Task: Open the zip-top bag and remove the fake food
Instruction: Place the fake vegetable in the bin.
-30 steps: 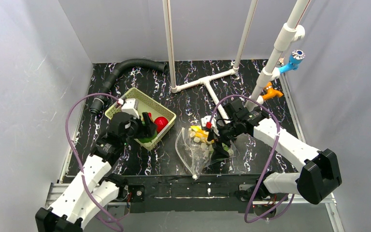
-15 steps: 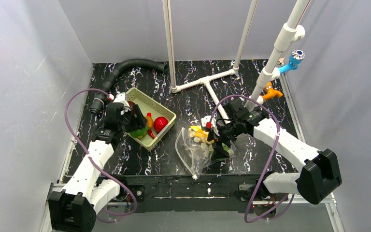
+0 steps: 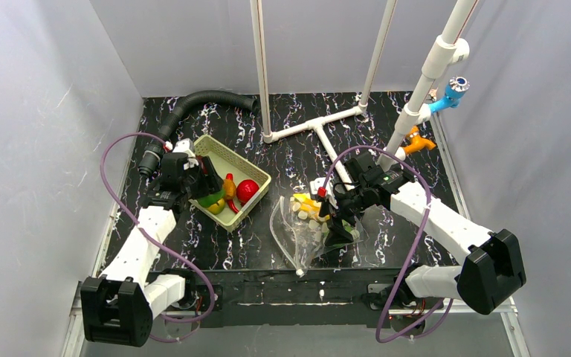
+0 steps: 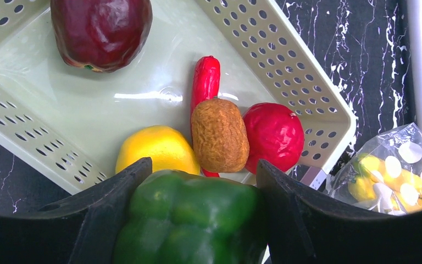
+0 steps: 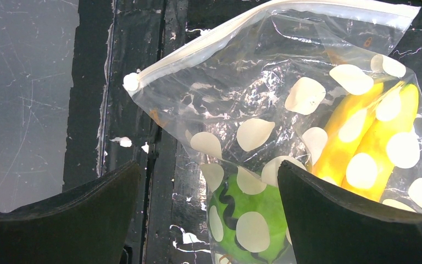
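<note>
The zip-top bag, clear with off-white dots, lies on the dark table in front of the right arm. Yellow bananas and a green striped melon show through it, and its white zip strip runs along the left edge. My right gripper hangs open just above the bag, jaws either side of the melon. My left gripper is shut on a green pepper above the pale green basket. In the basket lie a dark red pepper, a red chili, a brown kiwi, a bright red fruit and a yellow lemon.
A black corrugated hose curls behind the basket. A white pipe frame stands at the back middle, with an orange clamp and a blue fitting on the pipe at the back right. Grey walls close in both sides.
My left arm has swung left and back, carrying the green pepper over the basket's near left side. The right arm and the bag have not moved.
</note>
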